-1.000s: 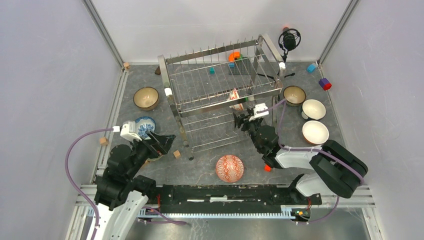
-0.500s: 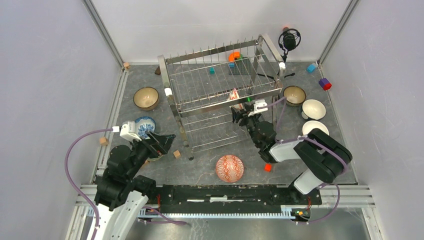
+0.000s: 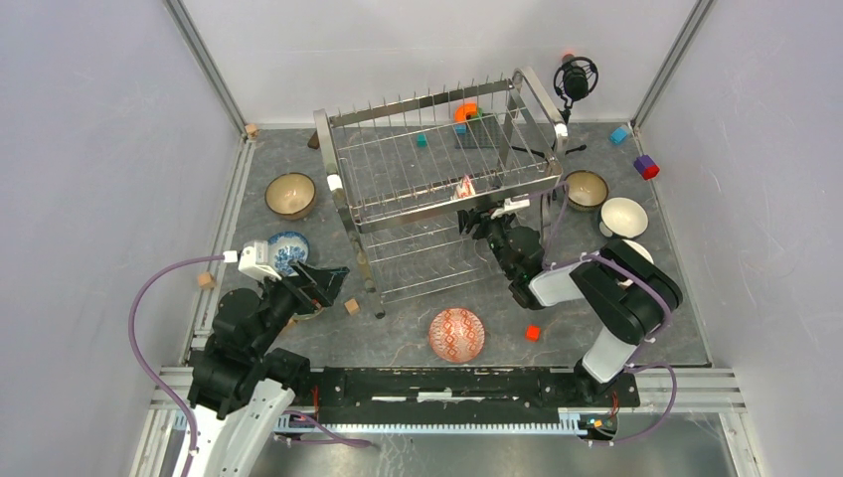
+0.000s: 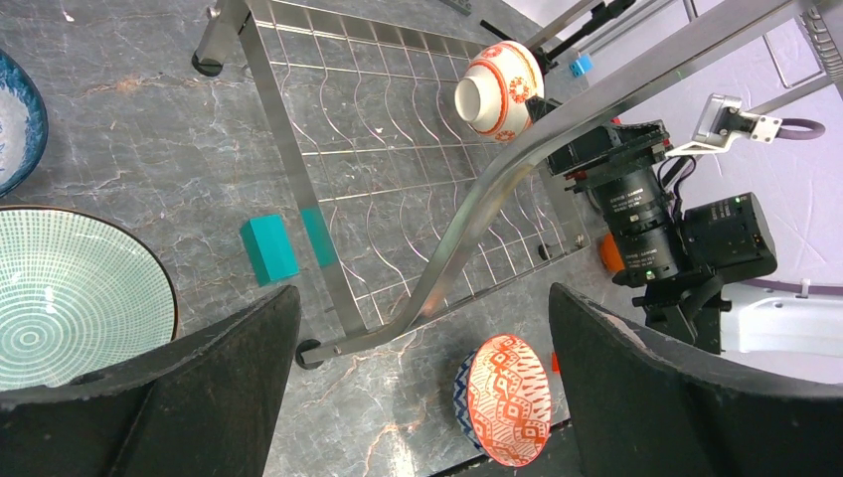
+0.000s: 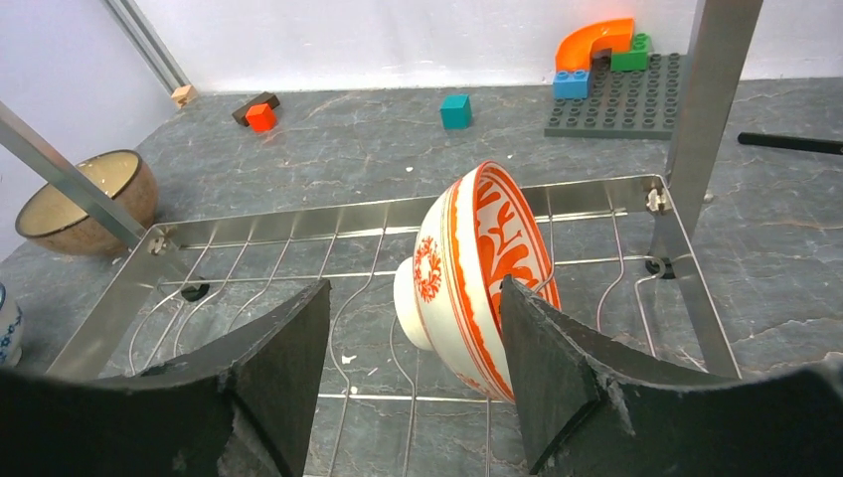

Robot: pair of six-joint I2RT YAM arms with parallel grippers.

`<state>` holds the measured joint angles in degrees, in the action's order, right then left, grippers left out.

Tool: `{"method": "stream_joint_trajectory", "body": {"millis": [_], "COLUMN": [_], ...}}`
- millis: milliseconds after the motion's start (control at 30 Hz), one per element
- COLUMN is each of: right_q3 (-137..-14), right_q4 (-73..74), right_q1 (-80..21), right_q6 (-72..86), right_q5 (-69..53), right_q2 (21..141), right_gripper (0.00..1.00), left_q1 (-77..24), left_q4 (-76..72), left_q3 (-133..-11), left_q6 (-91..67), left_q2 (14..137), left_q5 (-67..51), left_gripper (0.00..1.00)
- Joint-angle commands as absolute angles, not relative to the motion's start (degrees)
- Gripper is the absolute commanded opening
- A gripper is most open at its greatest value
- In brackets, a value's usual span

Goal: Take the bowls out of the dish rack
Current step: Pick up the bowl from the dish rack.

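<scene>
Red-and-white bowl (image 5: 477, 268) stands on edge between the spread jaws of the right gripper (image 5: 413, 298), on the dish rack (image 5: 328, 214) wires. One finger hides its lower rim, so contact cannot be told. The left gripper (image 4: 422, 298) gapes wide, empty; its finger cuts off a green bowl (image 4: 70, 288) beside it.

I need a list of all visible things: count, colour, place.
dish rack: one, steel, table centre.
floral bowl: one, red-and-white, on edge in lower tier.
brown bowls: two, either side of rack.
white bowls: two, right; one mostly hidden.
orange patterned bowl: one, before the rack.
blue-and-white bowl: one, left.
green bowl: one, pale, left.
small blocks: several, mixed colours, scattered.
microphone: one, black, far right.
left gripper: open, by green bowl.
right gripper: open, straddling floral bowl.
</scene>
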<state>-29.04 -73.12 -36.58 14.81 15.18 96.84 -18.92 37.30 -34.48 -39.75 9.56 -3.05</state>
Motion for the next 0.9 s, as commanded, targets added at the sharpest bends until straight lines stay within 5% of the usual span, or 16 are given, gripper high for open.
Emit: {"method": "stream_joint_trajectory", "body": {"millis": [0,533,700,867], "right_q3": [-31.26,-34.22,-34.28,-34.66], "right_q4": [-73.41,-74.49,-75.02,-74.74], "right_q1": [-35.36,-32.67,-32.37,-31.65], "right_q6": [17.76,25.82,26.2,26.48], "right_q5": [12.27,5.09,4.13,2.12], "right_q2": [98.4,103.26,104.05,104.66], "right_gripper": [0.69,0.65,0.59,0.42], "left_q1": [-18.81,-18.75,-18.76,-18.72], "left_q4": [34.82,34.66,34.52,34.49], "left_q3": [-34.45,-34.45,-34.44,-34.39], "left_q6": [-37.54,-37.45,-37.45,-37.39], "left_q2": [9.25,7.92,8.13,8.05], "left_q5": [-3.0,-3.47,-3.95,-4.03], "left_gripper": [1.0,1.0,1.0,1.0]}}
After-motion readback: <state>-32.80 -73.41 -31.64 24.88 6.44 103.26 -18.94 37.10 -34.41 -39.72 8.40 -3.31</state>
